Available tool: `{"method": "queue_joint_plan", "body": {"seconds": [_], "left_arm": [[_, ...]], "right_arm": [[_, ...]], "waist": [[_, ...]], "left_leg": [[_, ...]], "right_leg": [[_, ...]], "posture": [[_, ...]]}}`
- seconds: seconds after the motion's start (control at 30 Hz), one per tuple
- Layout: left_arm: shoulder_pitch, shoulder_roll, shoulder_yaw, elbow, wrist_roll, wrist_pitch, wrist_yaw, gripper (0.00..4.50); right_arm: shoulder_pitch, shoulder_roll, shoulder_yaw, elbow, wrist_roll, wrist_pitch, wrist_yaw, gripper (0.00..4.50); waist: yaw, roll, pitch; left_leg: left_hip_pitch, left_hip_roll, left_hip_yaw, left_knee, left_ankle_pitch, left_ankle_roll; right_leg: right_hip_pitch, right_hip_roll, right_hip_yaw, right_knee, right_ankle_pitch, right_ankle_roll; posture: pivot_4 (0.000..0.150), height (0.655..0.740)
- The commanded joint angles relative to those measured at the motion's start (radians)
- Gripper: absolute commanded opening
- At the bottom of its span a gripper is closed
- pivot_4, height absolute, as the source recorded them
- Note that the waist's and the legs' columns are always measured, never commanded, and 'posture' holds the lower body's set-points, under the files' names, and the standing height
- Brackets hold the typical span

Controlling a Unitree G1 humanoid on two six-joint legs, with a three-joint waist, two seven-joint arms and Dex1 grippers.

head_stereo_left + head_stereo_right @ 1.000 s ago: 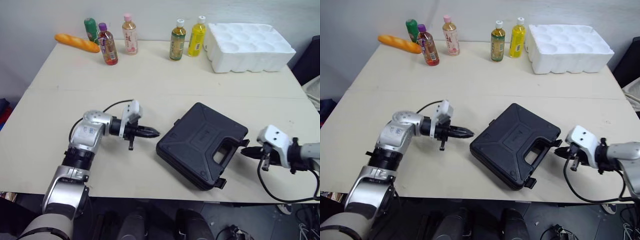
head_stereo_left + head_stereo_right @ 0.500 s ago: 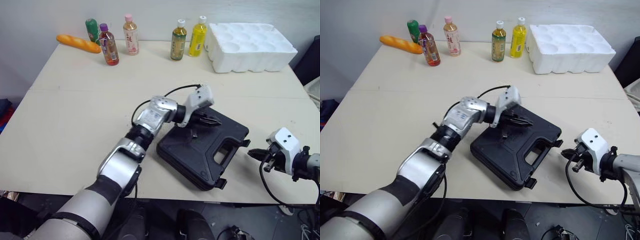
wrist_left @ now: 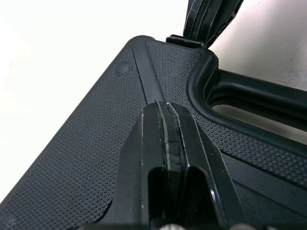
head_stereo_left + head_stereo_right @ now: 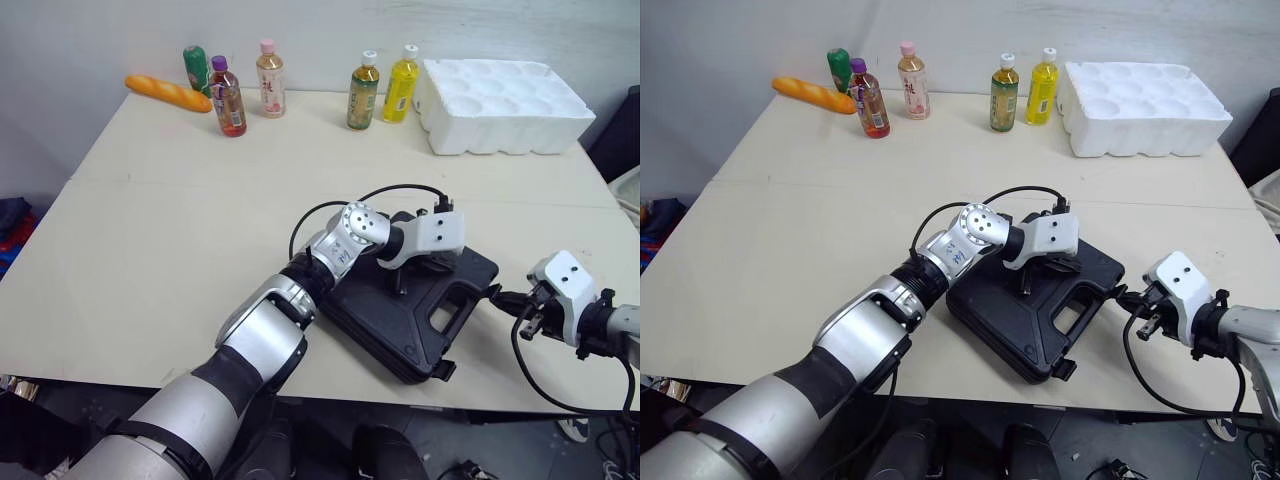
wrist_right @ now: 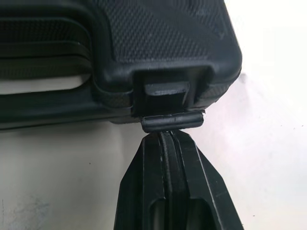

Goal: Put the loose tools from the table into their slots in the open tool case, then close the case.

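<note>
Left end effector (image 3: 165,110): fingers together, tips on or just above case (image 4: 380,320) lid, beside handle cut-out.
Right end effector (image 5: 165,136): fingers together, tip touching latch (image 5: 172,120) on case's handle edge.
Case: on counter (image 4: 150,230), lid down, contents hidden.
Latch vs right end effector: straight ahead of tip, bar crosswise to fingers; right arm nearer.
Step, judged: snapping latch shut; looks not yet seated.

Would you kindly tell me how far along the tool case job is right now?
Done: the case lies with its lid down. In hand: the left claw, shut, rests on the lid by the handle, and the right claw, shut, has its tip at a corner latch that looks unfastened. Left: snapping the latches shut.
</note>
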Motion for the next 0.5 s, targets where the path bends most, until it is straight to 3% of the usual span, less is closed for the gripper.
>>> {"method": "queue_joint_plan", "body": {"seconds": [0.03, 0.5], "left_arm": [[0.049, -0.019, -0.054, 0.096, 0.08, 0.042, -0.016, 0.0], [0.046, -0.029, -0.054, 0.098, 0.085, 0.04, -0.008, 0.0]], "right_arm": [[-0.039, -0.007, -0.026, -0.027, 0.018, -0.001, -0.003, 0.05], [-0.168, 0.017, 0.043, -0.087, 0.054, 0.071, -0.004, 0.05]], "waist": [[0.0, 0.0, 0.0], [-0.035, -0.001, -0.001]], "left_leg": [[0.0, 0.0, 0.0, 0.0, 0.0, 0.0], [0.0, 0.002, 0.001, -0.001, 0.0, -0.001]], "right_leg": [[0.0, 0.0, 0.002, 0.0, 0.0, 0.0], [-0.001, 0.002, 0.005, 0.0, 0.0, 0.0]], "posture": [[0.15, 0.7384], [0.15, 0.7384]]}}
